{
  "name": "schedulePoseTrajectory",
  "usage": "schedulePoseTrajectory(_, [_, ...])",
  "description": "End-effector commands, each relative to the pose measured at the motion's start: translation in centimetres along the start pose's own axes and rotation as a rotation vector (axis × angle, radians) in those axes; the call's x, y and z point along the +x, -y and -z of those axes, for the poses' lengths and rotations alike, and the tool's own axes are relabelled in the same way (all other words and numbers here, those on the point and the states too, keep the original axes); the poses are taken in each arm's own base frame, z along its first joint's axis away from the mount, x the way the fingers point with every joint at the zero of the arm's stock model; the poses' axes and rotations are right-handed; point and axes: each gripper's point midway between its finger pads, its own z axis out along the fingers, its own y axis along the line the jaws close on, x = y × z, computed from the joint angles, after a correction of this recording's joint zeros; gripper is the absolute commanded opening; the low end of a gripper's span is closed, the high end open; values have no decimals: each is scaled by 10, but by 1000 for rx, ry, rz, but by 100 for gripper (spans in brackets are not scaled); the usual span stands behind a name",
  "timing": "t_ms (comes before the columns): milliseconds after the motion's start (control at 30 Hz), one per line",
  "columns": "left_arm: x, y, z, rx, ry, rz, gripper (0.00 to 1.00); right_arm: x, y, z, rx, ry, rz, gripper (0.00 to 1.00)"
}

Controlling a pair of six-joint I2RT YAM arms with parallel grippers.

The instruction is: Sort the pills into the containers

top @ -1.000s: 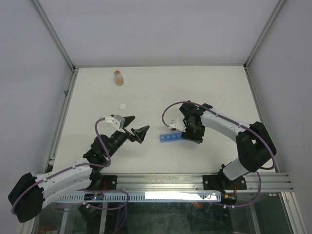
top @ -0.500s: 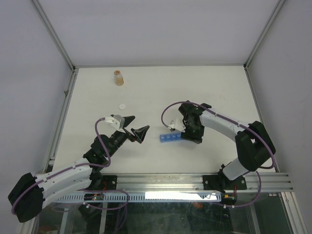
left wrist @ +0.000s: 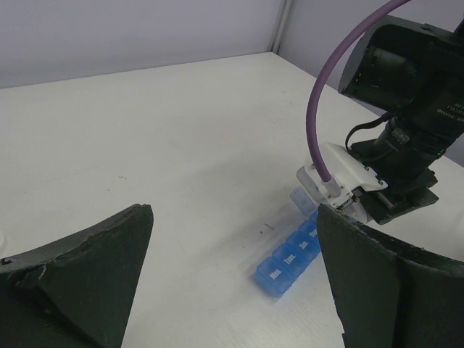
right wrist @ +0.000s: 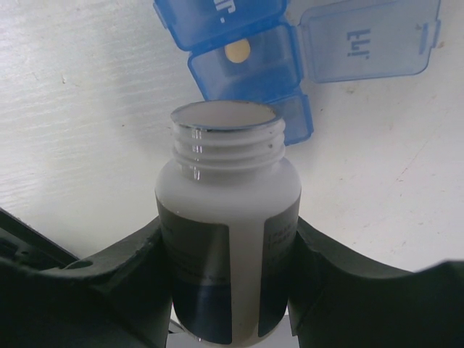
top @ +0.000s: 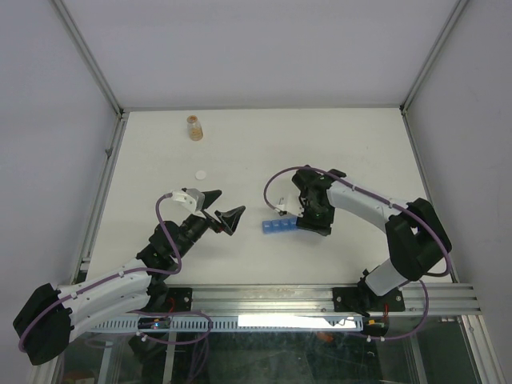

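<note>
White plastic, pinched between dark pads: the right fingers (right wrist: pixel 123 279) are closed on either side of the white bottle (right wrist: pixel 228 217). It is uncapped, and its threaded mouth is tipped toward the containers (right wrist: pixel 217 18), just beside the one compartment whose lid (right wrist: pixel 366 40) is flipped back. Contents of that compartment — one pale yellow pill (right wrist: pixel 237 51), lying on its floor. Neighbouring compartments in the right wrist view: one shut, one partly hidden behind the bottle's mouth, and nothing can be made out inside either. In the left wrist view the strip's near lids look shut. The bottle's interior shows only white, so whether any pills are in it cannot be told. Left fingers (left wrist: pixel 87 268): spread wide, holding nothing, held above the bench (top: pixel 336 144) and well to the left of the strip. Further out a small white disc (top: pixel 202 173), possibly a cap, lies flat, and an amber bottle (top: pixel 194 127) stands upright near the far left corner. Judged state of the task: early — one pill sits in one compartment, pouring looks to be the step in hand, and the other compartments appear unopened and unfilled.
</note>
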Motion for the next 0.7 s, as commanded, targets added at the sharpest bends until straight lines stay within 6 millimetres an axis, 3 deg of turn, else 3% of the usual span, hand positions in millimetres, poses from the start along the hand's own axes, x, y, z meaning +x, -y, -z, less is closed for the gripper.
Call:
schedulePoseTrajectory(0, [-12, 2, 0, 18, 51, 4, 99, -11, 5, 15, 26, 31, -2, 0])
schedulePoseTrajectory(133, [-12, 2, 0, 16, 51, 4, 99, -22, 1, 28, 19, 97, -2, 0])
schedulePoseTrajectory(167, [-12, 2, 0, 17, 51, 3, 99, -23, 6, 25, 39, 112, -5, 0])
schedulePoseTrajectory(233, [-12, 3, 0, 19, 48, 4, 99, -4, 8, 9, 45, 13, -1, 0])
schedulePoseTrajectory(300, [-12, 2, 0, 19, 49, 3, 99, -10, 0, 15, -6, 36, -14, 0])
schedulePoseTrajectory(367, [-13, 1, 1, 15, 56, 5, 99, -18, 9, 19, 70, 103, 4, 0])
schedulePoseTrajectory(400, [-12, 1, 0, 15, 53, 5, 99, -10, 15, 14, 100, 58, 8, 0])
schedulePoseTrajectory(433, [-11, 2, 0, 17, 48, 3, 99, -4, 11, 14, 66, 12, -2, 0])
schedulePoseTrajectory(500, [-12, 2, -1, 18, 48, 2, 99, -17, 1, 21, 9, 69, -12, 0])
schedulePoseTrajectory(567, [-13, 2, -1, 17, 52, 4, 99, -10, 16, 14, 99, 75, 0, 0])
schedulePoseTrajectory(600, [-12, 2, -1, 19, 47, 2, 99, -5, 9, 13, 49, 34, -13, 0])
schedulePoseTrajectory(633, [-11, 2, -1, 19, 45, 2, 99, -11, -3, 19, -26, 31, -27, 0])
schedulePoseTrajectory(667, [-12, 2, 0, 18, 48, 3, 99, -18, -2, 22, 6, 80, -25, 0])
